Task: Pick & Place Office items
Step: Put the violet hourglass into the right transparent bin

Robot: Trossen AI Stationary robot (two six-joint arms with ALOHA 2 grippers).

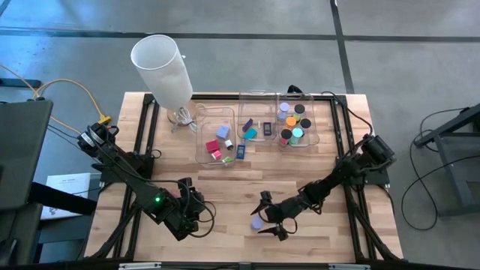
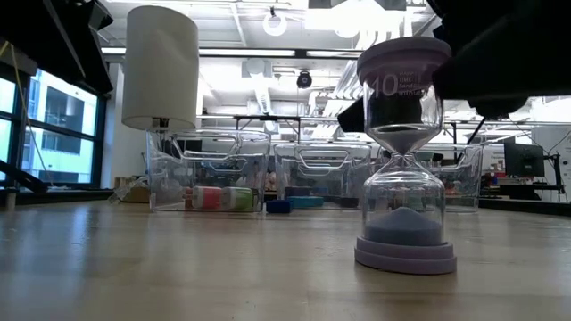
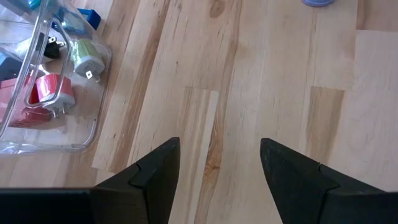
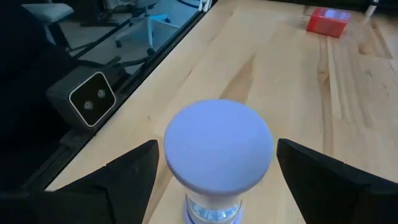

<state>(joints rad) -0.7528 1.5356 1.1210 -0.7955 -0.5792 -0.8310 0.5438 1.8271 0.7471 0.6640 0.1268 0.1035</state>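
A sand timer (image 2: 403,169) with lavender caps stands upright on its base near the table's front middle (image 1: 257,223). My right gripper (image 4: 217,149) is open, one finger on each side of the timer's top cap (image 4: 217,144), with a gap showing on both sides. My left gripper (image 3: 221,165) hangs open over bare wood at the front left (image 1: 187,217), holding nothing. Most of the other office items lie in clear bins at the far middle: red, pink and lavender blocks (image 1: 216,144), flat blue and teal pieces (image 1: 251,132), round discs (image 1: 292,124).
Three clear bins (image 1: 259,112) stand in a row at the far middle. A tall white cylinder (image 1: 163,69) stands tilted at the far left. The left bin's corner (image 3: 93,134) is close to my left gripper. Bare wood lies between the bins and both grippers.
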